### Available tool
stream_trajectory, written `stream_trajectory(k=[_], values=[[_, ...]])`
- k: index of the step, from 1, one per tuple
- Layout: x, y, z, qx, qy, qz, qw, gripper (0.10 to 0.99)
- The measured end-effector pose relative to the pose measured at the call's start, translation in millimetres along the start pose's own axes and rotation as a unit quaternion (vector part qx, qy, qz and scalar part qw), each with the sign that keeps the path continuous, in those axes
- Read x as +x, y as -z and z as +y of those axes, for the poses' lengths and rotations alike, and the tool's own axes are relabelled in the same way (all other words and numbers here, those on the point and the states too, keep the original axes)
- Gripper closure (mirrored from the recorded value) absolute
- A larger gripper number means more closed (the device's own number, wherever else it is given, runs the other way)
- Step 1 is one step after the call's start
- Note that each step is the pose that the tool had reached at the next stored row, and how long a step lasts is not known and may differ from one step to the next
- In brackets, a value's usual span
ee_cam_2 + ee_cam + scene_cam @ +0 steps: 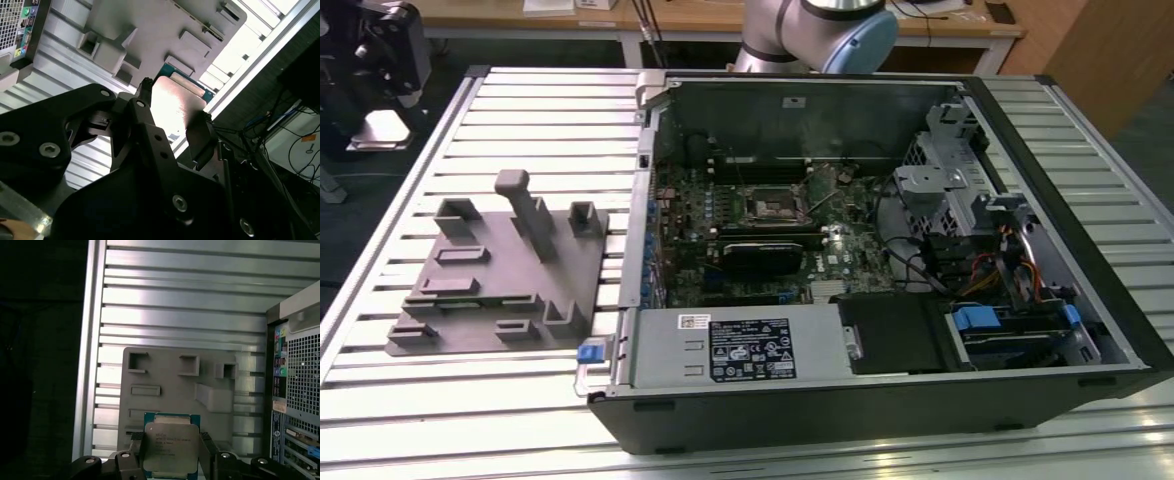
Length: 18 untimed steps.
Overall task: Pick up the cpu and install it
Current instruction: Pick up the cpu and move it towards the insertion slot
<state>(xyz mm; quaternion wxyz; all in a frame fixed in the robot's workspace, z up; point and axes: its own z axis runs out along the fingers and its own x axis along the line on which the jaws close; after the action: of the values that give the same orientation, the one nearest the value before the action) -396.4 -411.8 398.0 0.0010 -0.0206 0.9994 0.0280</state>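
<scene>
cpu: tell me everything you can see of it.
The cpu is a thin flat square: silvery metal lid with dark print, green board rim showing around it. The gripper clamps it by two opposite edges, lid facing the first wrist camera. It hangs apparently clear of the grey tray behind it.

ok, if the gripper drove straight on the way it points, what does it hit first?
Probably the grey tray: in the first wrist view the gripper, shut on the cpu, points at the tray's near edge on the slatted table. Depth is unclear, so the bare table is possible.
</scene>
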Motion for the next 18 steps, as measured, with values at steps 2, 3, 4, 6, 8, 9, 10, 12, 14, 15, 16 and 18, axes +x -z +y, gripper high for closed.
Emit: stream_trajectory(k=[2, 3, 4, 6, 8, 9, 10, 12, 14, 15, 16, 18], values=[[-1.8, 0.0, 0.0, -0.0002, 0.000, 0.0000, 1.0000, 0.561], [-2.6, 0.0, -0.1, -0.0003, 0.000, 0.0000, 1.0000, 0.561], [-3.4, 0.0, -0.1, -0.0004, 0.000, 0.0000, 1.0000, 0.561], [-4.8, 0.1, -0.2, -0.0005, 0.000, 0.0000, 1.0000, 0.561], [-6.0, 0.0, -0.2, -0.0005, 0.000, 0.0000, 1.0000, 0.561], [-6.8, 0.0, -0.3, -0.0005, 0.000, 0.0000, 1.0000, 0.561], [-7.5, 0.0, -0.3, -0.0005, 0.000, 0.0000, 1.0000, 0.561], [-8.8, 0.0, -0.3, -0.0005, 0.000, 0.0000, 1.0000, 0.561], [-9.9, 0.0, -0.4, -0.0005, 0.000, 0.0000, 1.0000, 0.561], [-10.4, 0.0, -0.4, -0.0005, 0.000, 0.0000, 1.0000, 0.561], [-11.1, 0.0, -0.4, -0.0005, 0.000, 0.0000, 1.0000, 0.561], [-13.3, 0.0, -0.5, -0.0005, 0.000, 0.0000, 1.0000, 0.561]])
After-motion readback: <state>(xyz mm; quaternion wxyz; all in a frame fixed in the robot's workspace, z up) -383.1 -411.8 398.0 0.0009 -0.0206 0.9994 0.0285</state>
